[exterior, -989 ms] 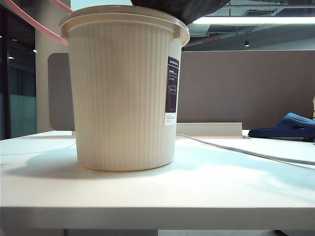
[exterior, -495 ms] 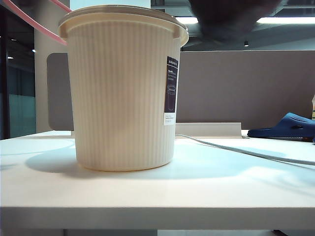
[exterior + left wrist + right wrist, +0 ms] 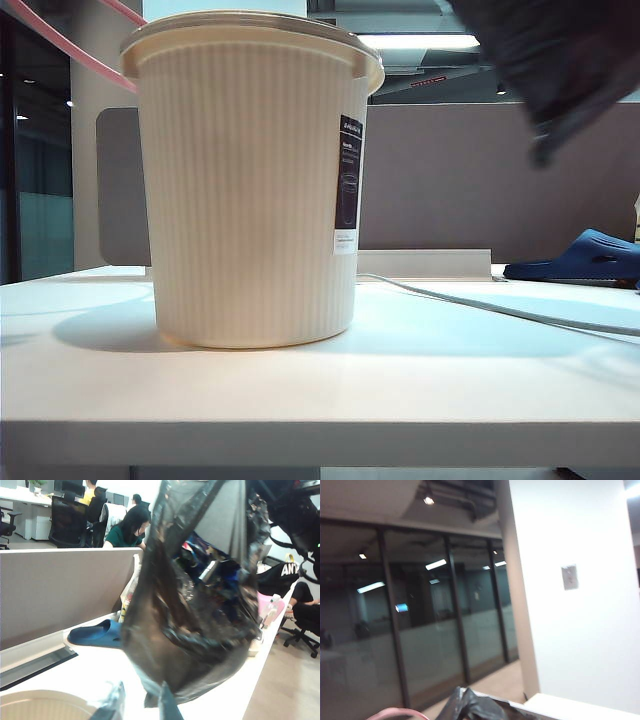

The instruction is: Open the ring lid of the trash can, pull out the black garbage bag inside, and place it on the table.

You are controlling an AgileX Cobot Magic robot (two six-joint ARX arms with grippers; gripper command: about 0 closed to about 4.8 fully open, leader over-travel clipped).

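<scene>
The cream ribbed trash can stands on the white table, its rim also in the left wrist view. The pink ring lid is tilted up off the can's left rim. The black garbage bag hangs blurred in the air to the right of the can, clear of the table. The left wrist view shows the bag bulging just beyond my left gripper, which is open and empty. My right gripper is shut on a crumpled bunch of the bag, with the ring lid beside it.
A blue slipper lies at the table's far right, below and behind the hanging bag. A pale cable runs across the table from the can toward the right. A grey partition stands behind the table.
The bag has swung from just above the can's rim over to the right and now hangs lower. The can and ring lid have stayed put.
</scene>
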